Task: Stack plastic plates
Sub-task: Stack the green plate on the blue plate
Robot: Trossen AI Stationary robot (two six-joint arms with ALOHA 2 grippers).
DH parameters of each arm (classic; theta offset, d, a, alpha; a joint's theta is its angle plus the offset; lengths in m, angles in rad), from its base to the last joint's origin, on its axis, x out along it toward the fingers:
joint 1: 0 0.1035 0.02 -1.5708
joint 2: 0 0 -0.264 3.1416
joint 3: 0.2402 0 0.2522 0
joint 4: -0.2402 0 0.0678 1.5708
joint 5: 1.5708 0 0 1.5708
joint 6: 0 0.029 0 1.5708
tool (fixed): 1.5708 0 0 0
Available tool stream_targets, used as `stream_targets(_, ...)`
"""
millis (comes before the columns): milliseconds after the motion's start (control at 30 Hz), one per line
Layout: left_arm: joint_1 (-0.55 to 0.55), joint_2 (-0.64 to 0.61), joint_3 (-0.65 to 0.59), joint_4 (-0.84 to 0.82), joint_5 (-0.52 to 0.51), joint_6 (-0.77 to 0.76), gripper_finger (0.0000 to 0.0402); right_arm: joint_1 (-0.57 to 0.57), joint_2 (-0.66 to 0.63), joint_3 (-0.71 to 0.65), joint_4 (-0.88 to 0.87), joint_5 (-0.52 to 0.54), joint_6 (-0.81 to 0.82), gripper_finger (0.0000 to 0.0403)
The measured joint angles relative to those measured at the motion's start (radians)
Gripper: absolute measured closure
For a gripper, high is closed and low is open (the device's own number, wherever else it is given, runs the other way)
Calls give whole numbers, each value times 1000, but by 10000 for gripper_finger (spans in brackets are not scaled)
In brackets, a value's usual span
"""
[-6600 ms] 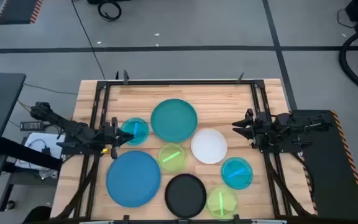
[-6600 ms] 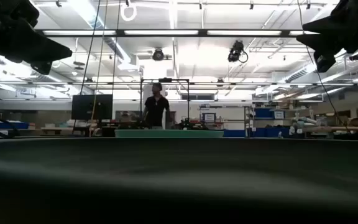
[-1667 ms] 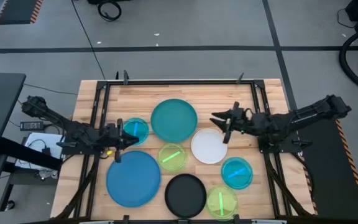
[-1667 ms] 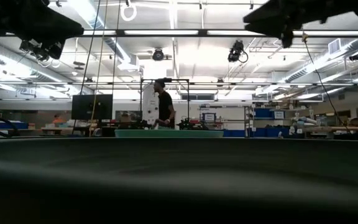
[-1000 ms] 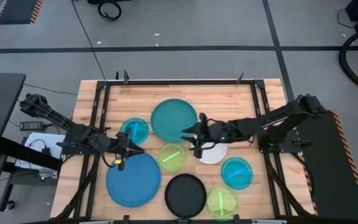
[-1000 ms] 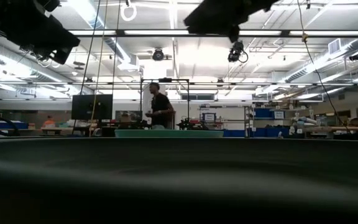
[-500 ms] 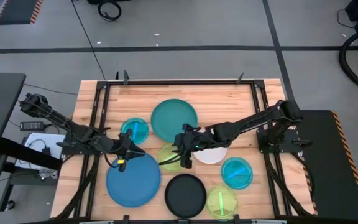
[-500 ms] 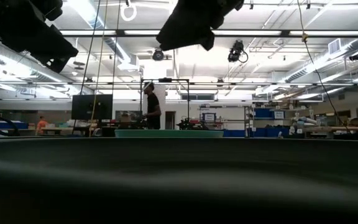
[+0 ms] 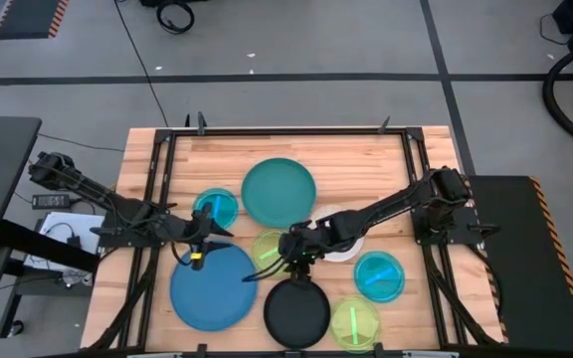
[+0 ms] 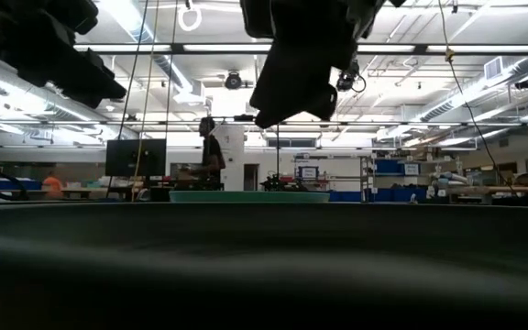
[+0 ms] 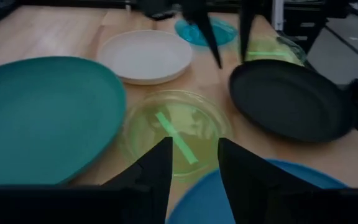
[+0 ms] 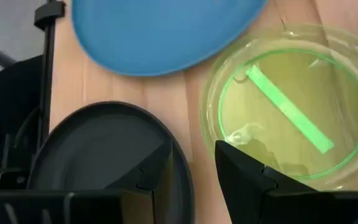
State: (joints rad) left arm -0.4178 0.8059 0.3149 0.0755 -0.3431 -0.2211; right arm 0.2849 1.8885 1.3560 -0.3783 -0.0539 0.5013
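the right gripper (image 9: 288,255), jaws parted and empty, hovers between the middle lime-green plate (image 9: 274,250) and the black plate (image 9: 296,311) just nearer; the plate looks light, stiff and slick, so pinching its raised rim seems best.

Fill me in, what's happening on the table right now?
Plates lie spread on the table, none stacked yet. The right gripper, open and empty, reaches over the middle, between the lime plate and the black plate. The left gripper, open and empty, sits at the blue plate's rim near a cyan plate. The teal plate and white plate lie untouched.
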Motion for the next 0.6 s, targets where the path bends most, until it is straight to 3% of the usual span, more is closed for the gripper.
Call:
stream_targets(400, 43, 0, -1, -15, 4, -44, 265, 6, 8, 0, -4, 88, 12, 271)
stream_targets(600, 30, 0, -1, -44, 82, -96, 265, 3, 8, 0, 97, 117, -126, 271)
